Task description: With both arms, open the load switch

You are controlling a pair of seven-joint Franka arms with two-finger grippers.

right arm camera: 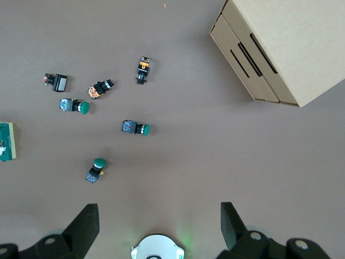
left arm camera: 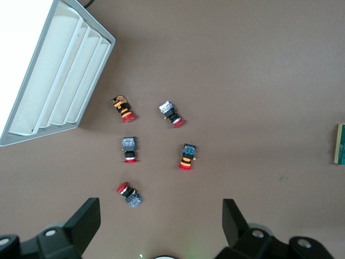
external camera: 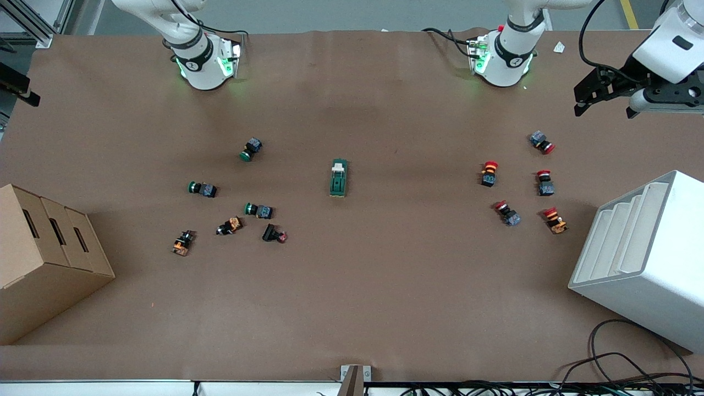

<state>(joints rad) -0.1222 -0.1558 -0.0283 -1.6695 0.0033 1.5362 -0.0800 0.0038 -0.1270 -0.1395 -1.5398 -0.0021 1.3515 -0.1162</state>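
Observation:
The load switch [external camera: 338,177], a dark-green block with a cream toggle, lies flat at the middle of the table. Only its edge shows in the left wrist view [left arm camera: 340,143] and in the right wrist view [right arm camera: 5,141]. My left gripper [external camera: 605,111] hangs open and empty, high over the left arm's end of the table above the red push buttons [left arm camera: 160,210]. My right gripper [right arm camera: 159,213] just shows at the left edge of the front view. It is open and empty too, high over the right arm's base and the green push buttons. Neither gripper touches the switch.
Several red-capped push buttons [external camera: 545,182] lie toward the left arm's end, beside a white slotted rack [external camera: 643,258]. Green-capped buttons [external camera: 202,188] and other small parts [external camera: 274,234] lie toward the right arm's end, beside a cardboard box [external camera: 44,258]. Cables [external camera: 621,368] trail at the table's near edge.

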